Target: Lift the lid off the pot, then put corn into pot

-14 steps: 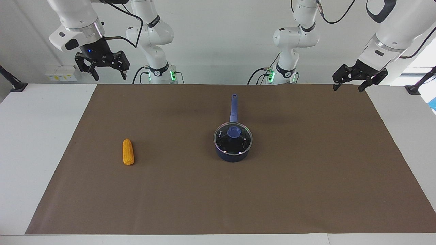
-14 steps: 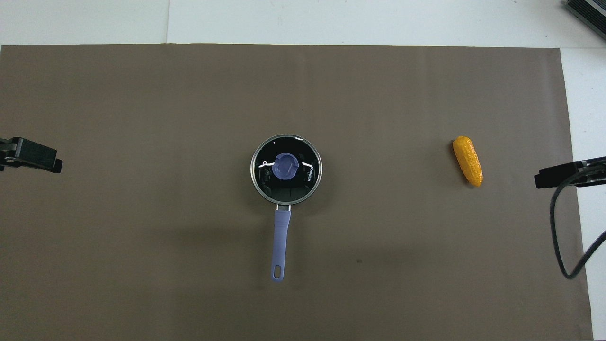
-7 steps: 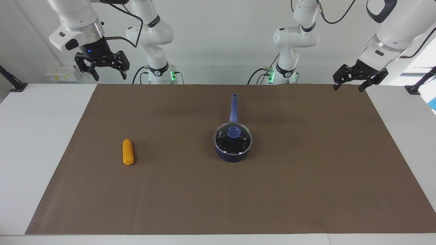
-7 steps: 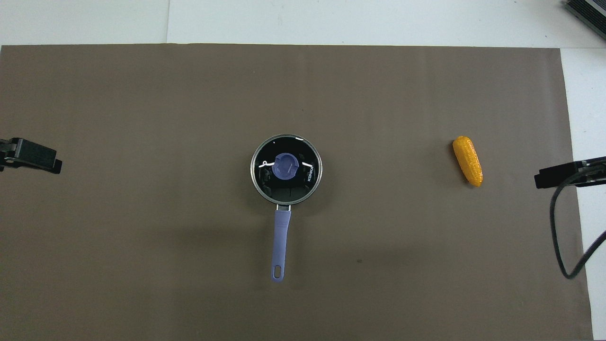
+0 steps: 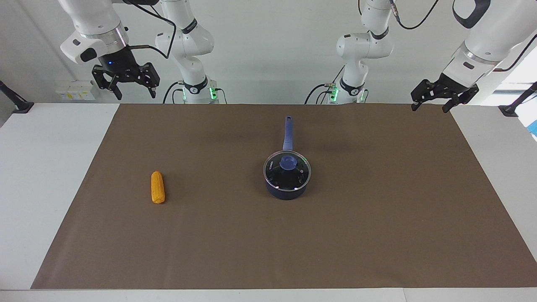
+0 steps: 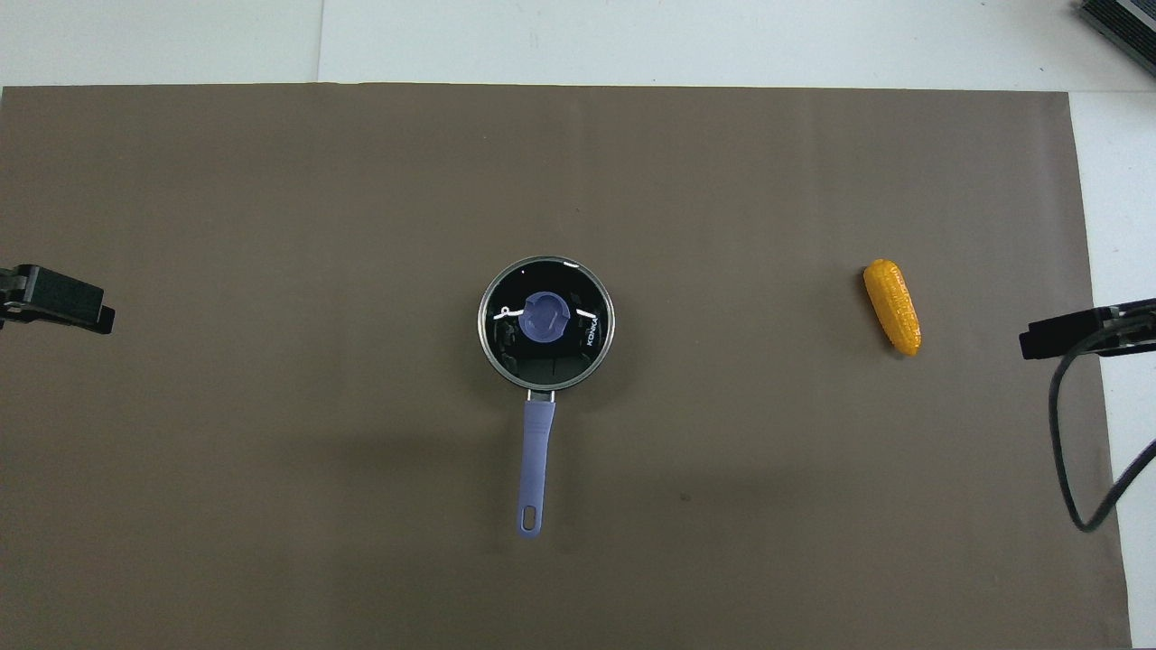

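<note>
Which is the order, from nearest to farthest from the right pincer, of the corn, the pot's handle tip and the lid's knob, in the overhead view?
From the right pincer, open at its own end of the table:
1. The corn, lying beside it on the brown mat.
2. The lid's knob, mid-table on the pot.
3. The pot's handle tip, pointing toward the robots; close to the knob in rank, but slightly farther.

left tool (image 5: 434, 101) raised, open, right tool (image 5: 135, 89) raised, open

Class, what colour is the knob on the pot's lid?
The knob is blue, at the centre of the clear lid; the overhead view shows it best.
</note>
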Motion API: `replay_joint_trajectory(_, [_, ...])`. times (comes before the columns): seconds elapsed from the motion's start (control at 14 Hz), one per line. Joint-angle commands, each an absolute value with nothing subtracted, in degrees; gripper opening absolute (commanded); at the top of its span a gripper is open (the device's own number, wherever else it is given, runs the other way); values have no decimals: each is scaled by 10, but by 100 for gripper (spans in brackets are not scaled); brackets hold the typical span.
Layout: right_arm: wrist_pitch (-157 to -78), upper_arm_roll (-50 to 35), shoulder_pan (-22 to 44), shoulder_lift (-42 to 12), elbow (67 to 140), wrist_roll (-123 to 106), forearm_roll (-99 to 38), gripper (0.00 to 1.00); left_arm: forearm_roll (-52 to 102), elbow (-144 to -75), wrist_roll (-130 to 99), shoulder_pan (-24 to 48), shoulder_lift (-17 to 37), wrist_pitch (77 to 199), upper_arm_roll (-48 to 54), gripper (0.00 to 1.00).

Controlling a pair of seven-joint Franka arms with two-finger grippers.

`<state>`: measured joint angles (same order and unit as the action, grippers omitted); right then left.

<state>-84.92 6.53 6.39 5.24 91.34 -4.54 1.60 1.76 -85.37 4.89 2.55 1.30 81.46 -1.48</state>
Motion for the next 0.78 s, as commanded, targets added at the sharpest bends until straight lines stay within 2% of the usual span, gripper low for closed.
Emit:
replay_joint_trajectory(0.0, [-842, 64, 61, 62, 919, -56, 17, 100, 11, -867, 47, 24, -1, 813, -14, 100])
replay_joint_trajectory(0.71, [-842, 64, 60, 62, 919, -56, 17, 100, 15, -863, 55, 25, -1, 823, -13, 100])
